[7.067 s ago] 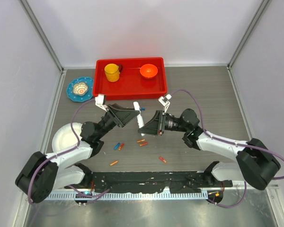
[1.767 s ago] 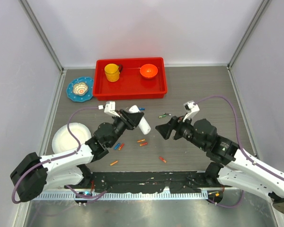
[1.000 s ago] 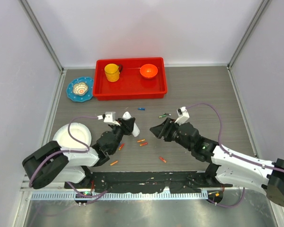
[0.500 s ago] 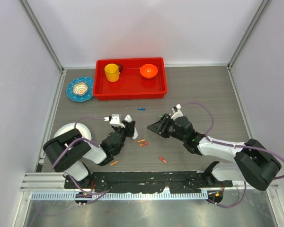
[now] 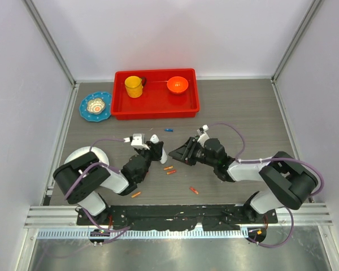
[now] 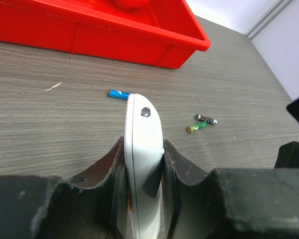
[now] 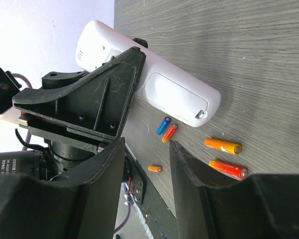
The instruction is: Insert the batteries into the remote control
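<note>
Over the wood-grain table [image 5: 243, 113], left fingers [image 6: 107, 172] pinch the smooth white round-ended remote control [image 6: 142, 134]; right fingers [image 7: 204, 199] spread, empty.

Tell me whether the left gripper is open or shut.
Shut: the left gripper clamps the remote control, a finger pressed against each side.

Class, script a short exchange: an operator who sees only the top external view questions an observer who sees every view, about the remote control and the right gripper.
Operator: Is the remote control open for loading yet?
Observer: No. The right wrist view shows its cover in place on the back.
Operator: Is the right gripper holding anything?
Observer: No. Its own camera shows the fingers apart with nothing between them, and orange batteries lying loose beyond.
</note>
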Controlling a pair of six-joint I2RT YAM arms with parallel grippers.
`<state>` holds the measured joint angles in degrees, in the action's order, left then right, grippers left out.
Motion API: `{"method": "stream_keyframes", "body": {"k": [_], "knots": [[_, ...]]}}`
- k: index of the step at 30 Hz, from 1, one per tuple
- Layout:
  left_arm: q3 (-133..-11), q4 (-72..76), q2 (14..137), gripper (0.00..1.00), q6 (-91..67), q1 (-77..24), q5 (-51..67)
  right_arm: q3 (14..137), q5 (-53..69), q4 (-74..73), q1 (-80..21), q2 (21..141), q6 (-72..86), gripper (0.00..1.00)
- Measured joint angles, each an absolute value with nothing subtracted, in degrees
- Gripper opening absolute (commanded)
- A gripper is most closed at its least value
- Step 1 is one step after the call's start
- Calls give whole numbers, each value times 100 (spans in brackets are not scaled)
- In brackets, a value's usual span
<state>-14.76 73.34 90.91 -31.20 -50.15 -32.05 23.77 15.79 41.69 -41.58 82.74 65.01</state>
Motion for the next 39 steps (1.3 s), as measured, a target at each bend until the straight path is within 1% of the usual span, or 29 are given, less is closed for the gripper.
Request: {"method": "stream_keyframes", "body": {"k": [15,39], "knots": [[-1533,7354,9218,0,-3299,-4976,-3162,2322,1712,5371,-4101,9369,7212,43],[-1533,7367,9338,0,-3402,-4976,-3159,2294,1774,5618,-4101,9918,7459,46]]}}
